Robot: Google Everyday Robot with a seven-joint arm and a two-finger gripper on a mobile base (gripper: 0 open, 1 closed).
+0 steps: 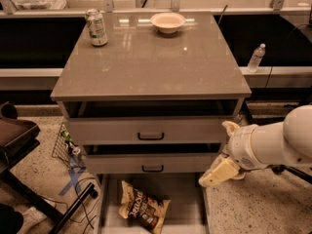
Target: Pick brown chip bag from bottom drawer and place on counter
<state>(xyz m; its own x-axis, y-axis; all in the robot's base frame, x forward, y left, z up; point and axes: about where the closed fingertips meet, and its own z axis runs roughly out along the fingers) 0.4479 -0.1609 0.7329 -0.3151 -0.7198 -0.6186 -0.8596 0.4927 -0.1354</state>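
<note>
The brown chip bag (144,209) lies flat on the floor of the open bottom drawer (183,204), toward its left side, dark front up with white lettering. The counter (156,62) is the glossy grey-brown top of the cabinet. My gripper (218,173) hangs at the end of the white arm (273,143) coming in from the right. It is beside the right end of the middle drawer, above the bottom drawer's right wall, and up and to the right of the bag. It holds nothing that I can see.
A can (96,27) and a white bowl (167,22) stand at the back of the counter. Two upper drawers with black handles (150,136) stand slightly open. A water bottle (256,57) is at the right. A wire basket (66,145) and dark equipment (17,135) stand on the floor at the left.
</note>
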